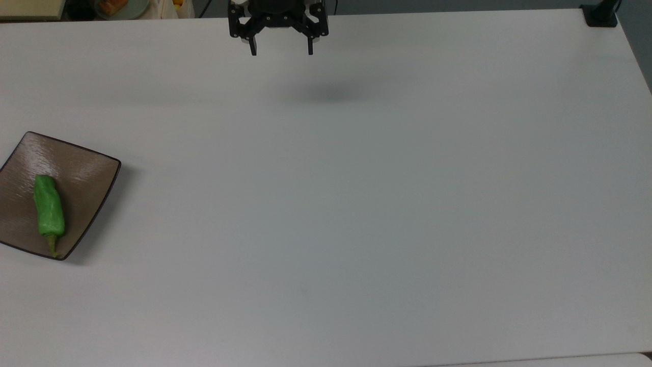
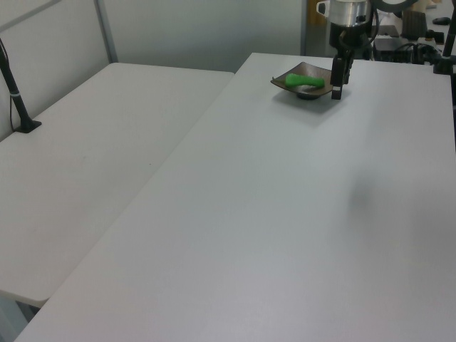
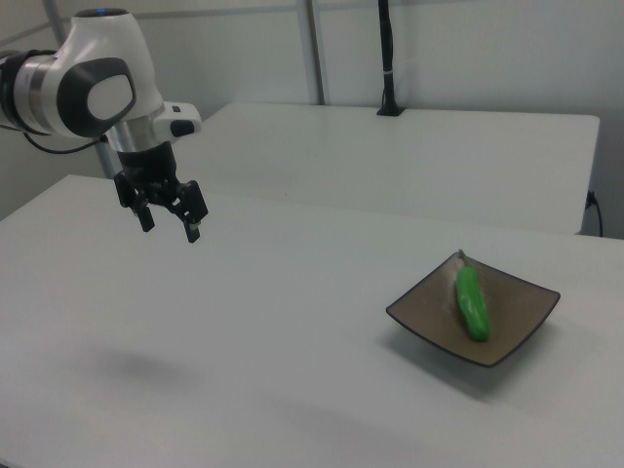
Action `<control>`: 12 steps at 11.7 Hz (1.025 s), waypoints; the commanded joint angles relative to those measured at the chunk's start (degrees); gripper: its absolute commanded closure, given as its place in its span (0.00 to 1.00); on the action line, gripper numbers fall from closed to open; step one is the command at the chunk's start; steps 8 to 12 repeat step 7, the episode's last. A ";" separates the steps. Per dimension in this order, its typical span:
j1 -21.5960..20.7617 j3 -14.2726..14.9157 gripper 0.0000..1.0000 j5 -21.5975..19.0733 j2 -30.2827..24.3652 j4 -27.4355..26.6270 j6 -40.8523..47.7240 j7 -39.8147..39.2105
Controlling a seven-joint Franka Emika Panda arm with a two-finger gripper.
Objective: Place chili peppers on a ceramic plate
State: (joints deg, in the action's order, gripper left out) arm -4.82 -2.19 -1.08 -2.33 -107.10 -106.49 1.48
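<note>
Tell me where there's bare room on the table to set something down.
Nearly everywhere: the white table is bare from the ceramic plate across to the top view's right edge. The occupied spot is the plate holding the chili pepper. The open end effector hangs above the far edge.

One green chili pepper, one square plate, one pincer

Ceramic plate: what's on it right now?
One green chili pepper lies on the ceramic plate, stem toward a corner. The plate surface under the pepper is hidden.
</note>
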 commanded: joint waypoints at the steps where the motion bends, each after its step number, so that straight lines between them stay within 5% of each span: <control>1: -0.89 2.27 0.00 -3.23 -1.62 -2.15 -1.44 -1.47; 12: -0.18 3.86 0.00 -5.34 -1.18 -1.80 -0.82 -2.80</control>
